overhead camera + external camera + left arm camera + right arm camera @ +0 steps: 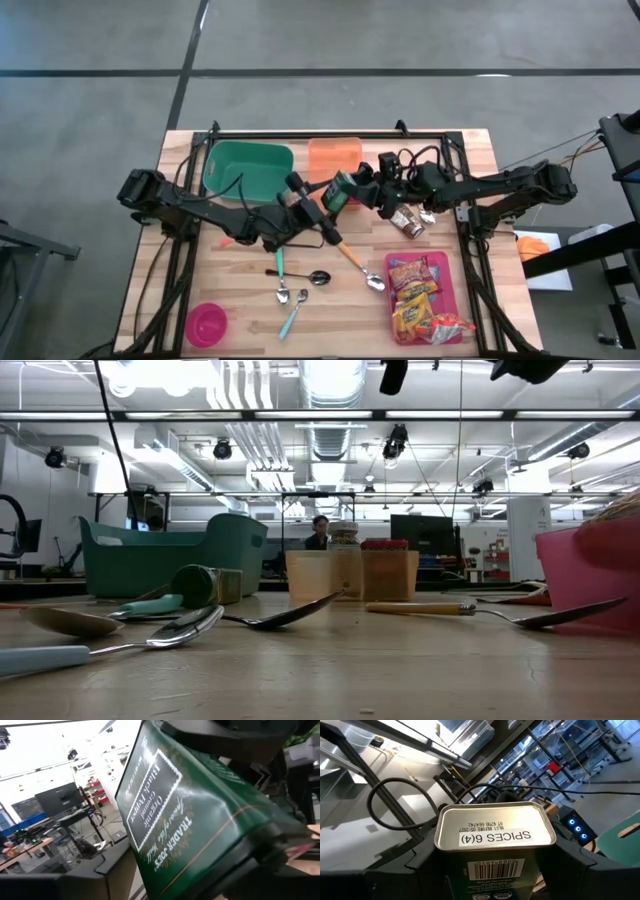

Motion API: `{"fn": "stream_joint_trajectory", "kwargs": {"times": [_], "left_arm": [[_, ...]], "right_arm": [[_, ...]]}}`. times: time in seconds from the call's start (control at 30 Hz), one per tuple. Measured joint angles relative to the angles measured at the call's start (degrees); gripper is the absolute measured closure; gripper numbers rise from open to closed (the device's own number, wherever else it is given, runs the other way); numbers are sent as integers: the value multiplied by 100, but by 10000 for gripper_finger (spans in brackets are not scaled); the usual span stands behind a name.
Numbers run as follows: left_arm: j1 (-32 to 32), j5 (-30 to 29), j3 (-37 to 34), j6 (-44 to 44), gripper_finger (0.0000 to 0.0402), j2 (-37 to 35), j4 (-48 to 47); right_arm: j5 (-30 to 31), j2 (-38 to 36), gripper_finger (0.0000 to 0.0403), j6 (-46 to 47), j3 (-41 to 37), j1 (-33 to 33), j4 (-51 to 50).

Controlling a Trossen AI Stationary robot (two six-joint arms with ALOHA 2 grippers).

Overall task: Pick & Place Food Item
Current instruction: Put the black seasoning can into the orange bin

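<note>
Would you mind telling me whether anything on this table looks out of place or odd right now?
Yes: the green spice tin is off the table, tilted in mid-air between the left gripper and the right gripper, whose fingers flank it. A brown jar also lies on its side beside the pink tray.

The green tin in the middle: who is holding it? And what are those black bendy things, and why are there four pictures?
The black bendy things are two robot arms, each ending in a two-finger hand. One picture looks down from above, one looks across the table top, and two come from small cameras on the wrists. The right hand holds the green tin, a black pepper tin, up in the air. The left hand is right next to it; I cannot tell if it grips too. On the wooden table lie a green tub, an orange box, some spoons, a pink bowl and a pink tray of snack packets.
</note>
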Motion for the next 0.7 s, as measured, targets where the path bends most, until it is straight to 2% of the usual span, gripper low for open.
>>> {"fn": "stream_joint_trajectory", "kwargs": {"times": [0.17,0.47,0.7], "left_arm": [[0,105,0,-13,149,0,58],[-16,255,0,135,201,0,84],[-88,330,0,244,204,0,155]], "right_arm": [[94,-1,152,-68,0,11,-2],[173,-7,152,-67,0,11,-1],[174,-9,152,-72,0,60,-4]]}}
